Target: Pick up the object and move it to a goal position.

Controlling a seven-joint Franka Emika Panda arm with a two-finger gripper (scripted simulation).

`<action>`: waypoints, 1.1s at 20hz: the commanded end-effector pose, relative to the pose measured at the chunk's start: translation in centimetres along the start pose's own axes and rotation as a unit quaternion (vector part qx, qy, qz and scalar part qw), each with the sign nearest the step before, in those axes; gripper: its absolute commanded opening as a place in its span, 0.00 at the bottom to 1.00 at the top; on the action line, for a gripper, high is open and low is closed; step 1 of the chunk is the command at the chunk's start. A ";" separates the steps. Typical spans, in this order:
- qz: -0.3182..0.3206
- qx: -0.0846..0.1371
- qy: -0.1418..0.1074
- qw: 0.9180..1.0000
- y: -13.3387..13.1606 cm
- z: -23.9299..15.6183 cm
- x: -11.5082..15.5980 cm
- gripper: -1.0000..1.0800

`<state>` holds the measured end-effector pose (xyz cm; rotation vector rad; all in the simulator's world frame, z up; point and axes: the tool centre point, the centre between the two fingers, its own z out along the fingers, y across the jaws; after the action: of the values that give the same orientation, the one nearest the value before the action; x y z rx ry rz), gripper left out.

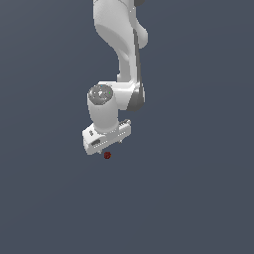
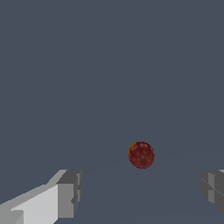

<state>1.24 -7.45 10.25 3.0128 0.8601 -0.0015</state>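
Note:
The object is a tiny dark red piece [image 1: 107,155] on the flat grey-blue ground, just below the white gripper [image 1: 106,145] in the exterior view. In the wrist view it [image 2: 141,155] looks rounded and dark red with a small orange edge, lying a little beyond the two grey fingertips [image 2: 70,194], between their lines. The gripper [image 2: 140,192] is open, with the jaws wide apart and nothing between them. It hangs just above the object and does not touch it.
The white arm [image 1: 121,44] comes down from the top of the exterior view. The ground [image 1: 198,198] is plain grey-blue all round. No goal marker shows.

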 end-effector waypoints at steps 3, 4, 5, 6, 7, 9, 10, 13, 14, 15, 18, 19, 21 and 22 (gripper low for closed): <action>-0.045 0.001 0.001 0.999 0.9 1.5 -0.5 0.96; -0.053 0.002 0.001 0.999 1.0 1.8 -0.6 0.96; -0.060 0.002 0.001 0.998 1.2 2.1 -0.7 0.96; -0.067 0.002 0.001 0.998 1.3 2.3 -0.7 0.96; -0.073 0.002 0.001 0.997 1.4 2.5 -0.8 0.96; -0.084 0.003 0.001 0.996 1.6 2.9 -0.9 0.96; -0.088 0.003 0.002 0.996 1.7 3.1 -1.0 0.96; -0.098 0.004 0.002 0.995 1.9 3.4 -1.1 0.96; -0.100 0.004 0.002 0.995 1.9 3.5 -1.1 0.96; -0.102 0.004 0.002 0.995 2.0 3.5 -1.2 0.96; -0.101 0.004 0.002 0.995 2.0 3.5 -1.2 0.96; -0.101 0.004 0.002 0.995 2.0 3.6 -1.2 0.96; -0.101 0.004 0.002 0.995 2.0 3.8 -1.2 0.96; -0.101 0.004 0.002 0.995 2.0 4.1 -1.2 0.96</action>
<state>1.30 -9.78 6.48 2.9183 1.1619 0.0003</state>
